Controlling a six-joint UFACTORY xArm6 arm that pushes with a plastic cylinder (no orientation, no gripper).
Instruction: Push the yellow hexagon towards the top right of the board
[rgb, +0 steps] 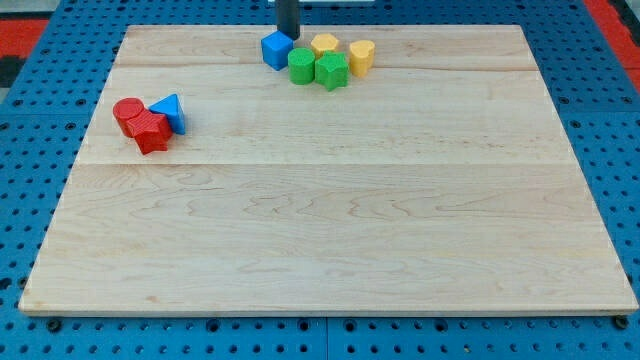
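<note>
My tip (287, 35) at table (330, 230) top edge, touching blue cube (276, 49). Rod only, no end effector jaws to read. Yellow hexagon (324, 45) just right, beside green blocks (318, 68) and yellow cylinder (361, 56). Red blocks (140, 123), blue triangle (170, 111) far left.

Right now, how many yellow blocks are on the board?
2. Both sit near the view's top in the cluster: one yellow block behind the green blocks, the other yellow block at the cluster's right end. None seems hidden.
</note>
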